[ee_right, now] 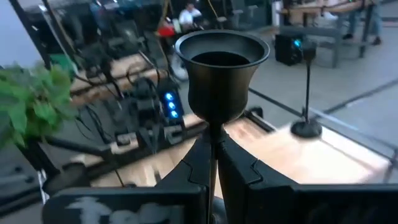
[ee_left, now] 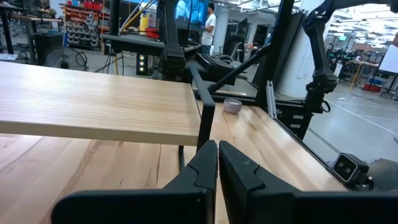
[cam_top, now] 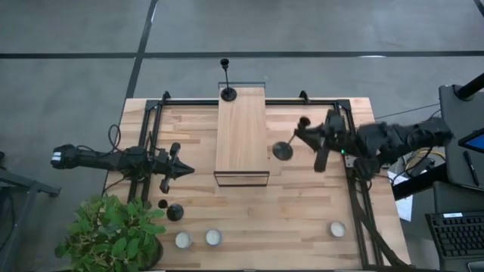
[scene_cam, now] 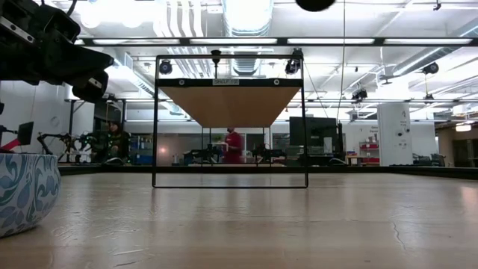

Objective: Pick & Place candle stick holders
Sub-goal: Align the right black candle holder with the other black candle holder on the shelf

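The right gripper (ee_right: 212,163) has its two dark fingers clenched on the thin stem of a black metal candle stick holder (ee_right: 219,74), cup just above the fingertips. From above, this held holder (cam_top: 287,145) hangs tilted, its round base just beside the right edge of the raised wooden shelf on a black wire frame (cam_top: 241,132), over the light wooden worktop (cam_top: 302,211).

A second black holder (cam_top: 227,81) stands upright at the shelf's far end. A third (cam_top: 173,211) stands on the worktop near the front left, beside a leafy green plant in a patterned pot (cam_top: 113,236).

The left gripper (ee_left: 217,171) waits with its jaws pressed together on nothing, near the worktop's left edge.

Risks, as I judge them: the slim stem could swivel or slip in the pinch, and the tilted base could catch the shelf's edge and land crooked or topple. The small white round tealight candles (cam_top: 213,237) lie along the front edge, well clear.
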